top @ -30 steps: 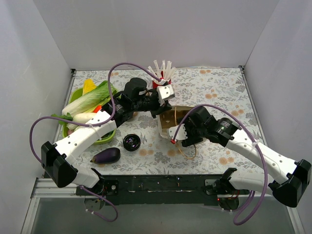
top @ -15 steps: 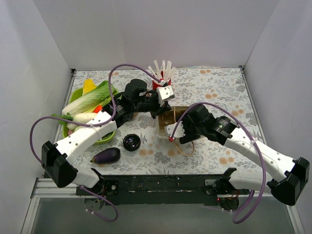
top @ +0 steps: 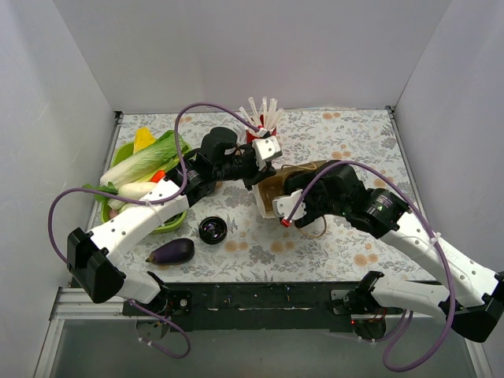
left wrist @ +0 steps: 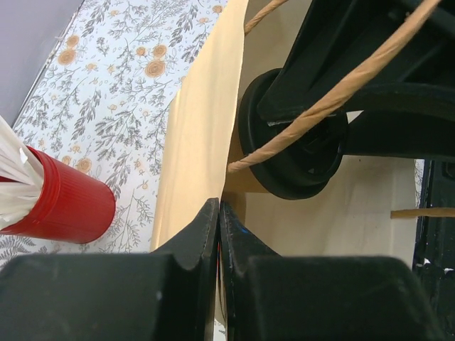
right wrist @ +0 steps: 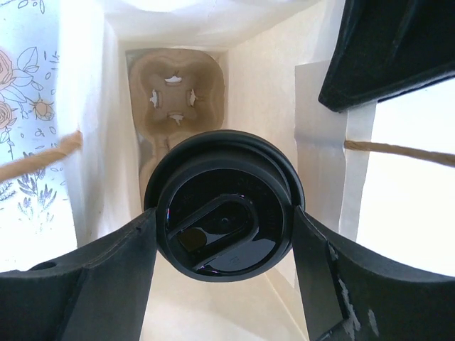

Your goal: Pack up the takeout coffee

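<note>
Two robot arms are sharing one kraft paper bag [top: 269, 191] as the takeout coffee [right wrist: 222, 206], a tan cup under a black lid, is going in. The left gripper [left wrist: 218, 212] is squeezed fully together on the bag's upper edge, holding the mouth apart. The right gripper [right wrist: 224, 234] is reaching inside with its fingers [right wrist: 106, 277] spread wide and pressing on both sides of the lid, so the cup is held part-way down the bag. A moulded-pulp cup carrier [right wrist: 174, 85] is lying at the far end beyond it. Doing this step well appears to mean lining the cup's base up with one open well of the carrier before pushing further, since the lid is hiding the base from the wrist camera. The approach should probably be slow and straight along the bag's length. The twine handles [left wrist: 334, 85] are crossing close to the right arm and could snag, so the left pinch should probably stay firm. Letting go seems wise only once the cup is sitting snugly. A red cup of straws [left wrist: 67, 202] is standing just beside the bag.
</note>
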